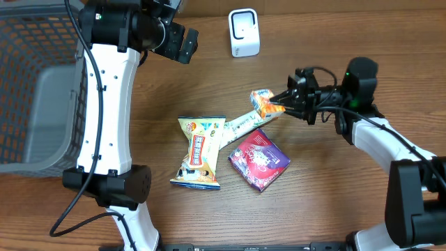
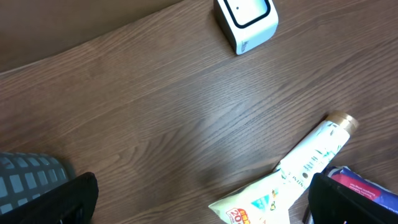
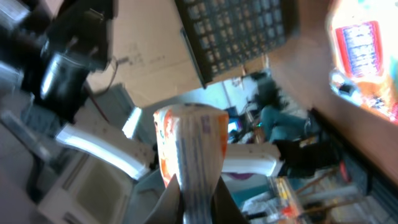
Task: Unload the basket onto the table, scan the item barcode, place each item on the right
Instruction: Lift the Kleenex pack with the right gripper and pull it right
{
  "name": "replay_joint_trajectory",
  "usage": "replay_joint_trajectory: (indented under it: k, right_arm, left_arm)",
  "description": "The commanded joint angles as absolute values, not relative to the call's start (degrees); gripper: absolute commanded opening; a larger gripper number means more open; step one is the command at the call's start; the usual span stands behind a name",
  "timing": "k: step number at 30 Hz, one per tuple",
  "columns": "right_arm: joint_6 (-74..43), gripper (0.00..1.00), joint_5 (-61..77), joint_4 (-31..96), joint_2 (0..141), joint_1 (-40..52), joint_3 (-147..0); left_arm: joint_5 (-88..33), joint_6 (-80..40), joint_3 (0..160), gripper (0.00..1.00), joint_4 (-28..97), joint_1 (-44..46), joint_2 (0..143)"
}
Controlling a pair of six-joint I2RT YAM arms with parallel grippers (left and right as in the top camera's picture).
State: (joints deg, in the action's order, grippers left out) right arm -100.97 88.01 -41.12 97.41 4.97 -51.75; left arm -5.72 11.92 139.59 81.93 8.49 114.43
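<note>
My right gripper (image 1: 287, 102) is shut on an orange-and-white packet (image 1: 263, 102), lifted above the table to the right of the middle. In the right wrist view the packet (image 3: 191, 146) stands edge-on between the two fingers (image 3: 166, 204) of that gripper (image 3: 198, 200). The white barcode scanner (image 1: 244, 33) stands at the back of the table, some way behind the held packet. High at the back left my left gripper (image 1: 184, 43) is open and holds nothing. Its wrist view looks down on the scanner (image 2: 247, 22), and between the left gripper's (image 2: 205, 208) wide fingers (image 2: 69, 200) are table and the end of the white tube.
A yellow snack bag (image 1: 200, 152), a white tube (image 1: 240, 125) and a purple packet (image 1: 259, 159) lie at mid-table. A grey mesh basket (image 1: 35, 90) fills the left side. The left arm's white link (image 1: 108, 104) stands beside the basket.
</note>
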Motion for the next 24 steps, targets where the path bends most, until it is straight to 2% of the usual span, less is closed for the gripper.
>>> replay_joint_trajectory:
  k: [1, 4, 6, 20, 24]
  right_arm:
    - [-112.9, 0.03, 89.2, -55.9, 93.8, 4.9, -52.8]
    - [-122.0, 0.03, 88.2, -71.7, 93.7, 4.3, -53.6]
    - [-123.9, 0.03, 86.3, -79.8, 93.6, 3.7, -53.6]
    - [-123.9, 0.03, 87.5, -80.7, 93.5, -0.1, -53.6]
    - [-123.9, 0.03, 87.6, -77.5, 93.0, -0.1, -53.6]
  left_arm:
    - [-5.5, 11.1, 139.9, 1.00, 82.1, 8.3, 114.0]
    - [-5.5, 11.1, 139.9, 1.00, 82.1, 8.3, 114.0]
    - [-5.5, 11.1, 139.9, 1.00, 82.1, 8.3, 114.0]
    - [-5.5, 11.1, 139.9, 1.00, 82.1, 8.3, 114.0]
    - [-5.5, 11.1, 139.9, 1.00, 82.1, 8.3, 114.0]
